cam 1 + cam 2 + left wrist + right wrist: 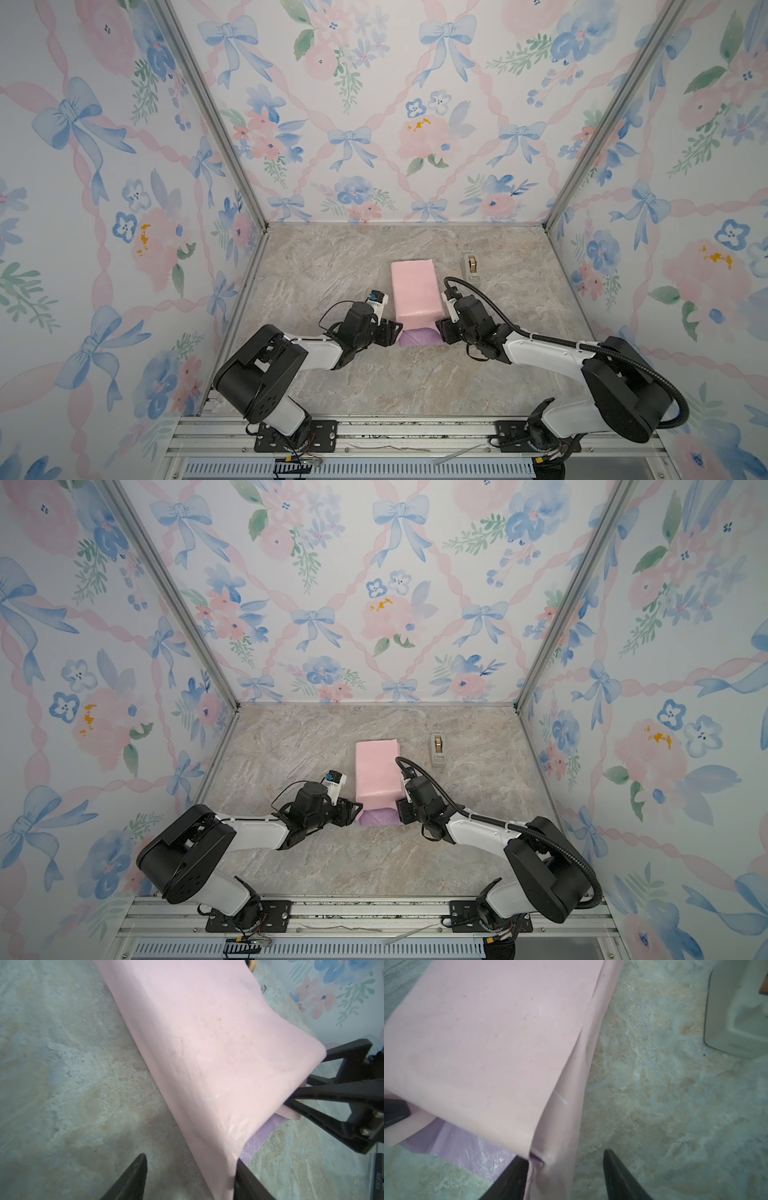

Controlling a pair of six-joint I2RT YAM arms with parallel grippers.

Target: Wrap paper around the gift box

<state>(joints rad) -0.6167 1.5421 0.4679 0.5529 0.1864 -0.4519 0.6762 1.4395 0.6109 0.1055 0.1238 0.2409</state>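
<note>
Your left arm (pixel 316 353) and right arm (pixel 540 351) rise from bases at the near edge, fold at the elbows and stretch their forearms inward, held low. Your left gripper (pixel 395 329) and right gripper (pixel 439 329) point at each other across a narrow gap. In each wrist view the jaws stand apart, fingers spread.

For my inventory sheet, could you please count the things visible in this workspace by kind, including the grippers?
paper: 1
tape dispenser: 1
grippers: 2, left gripper and right gripper
total: 4
</note>
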